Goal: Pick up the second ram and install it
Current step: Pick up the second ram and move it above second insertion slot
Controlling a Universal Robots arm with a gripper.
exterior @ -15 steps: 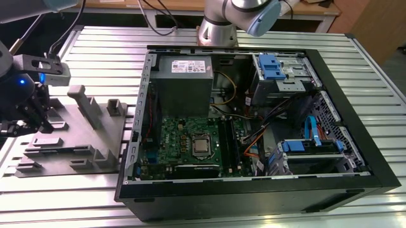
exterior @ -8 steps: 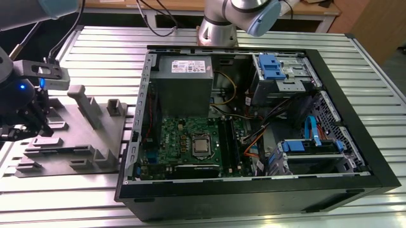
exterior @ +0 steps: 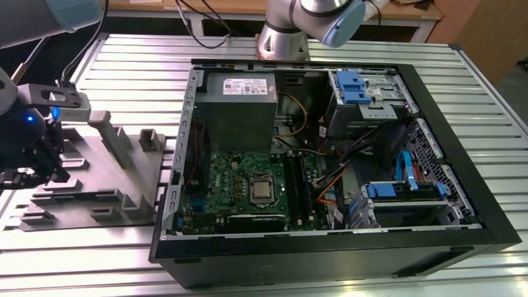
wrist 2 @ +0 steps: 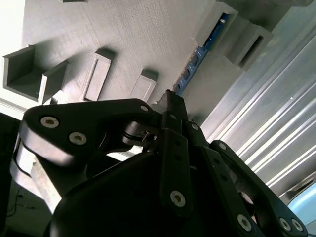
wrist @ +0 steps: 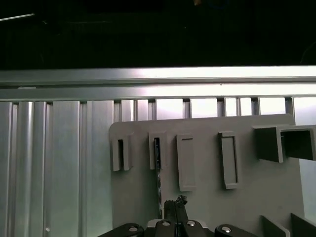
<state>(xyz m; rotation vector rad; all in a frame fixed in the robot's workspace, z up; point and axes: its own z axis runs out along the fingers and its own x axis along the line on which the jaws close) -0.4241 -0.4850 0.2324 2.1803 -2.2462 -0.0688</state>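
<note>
grey plastic tray (wrist: 212, 197) with upright ribs holds the second ram (wrist 2: 197, 59), a long thin dark memory stick that stands on its narrow edge. in the second wrist view its long axis lies flat along the tray, one end in a slotted rib (wrist 2: 217, 22), the other end pointing at the black two-finger gripper (wrist 2: 170, 98). the gripper tips are drawn together right at that end; they do not pinch the stick. the risk, i think: a hold so near one end may tilt the stick, so it jams in the rib or slips out.
</note>
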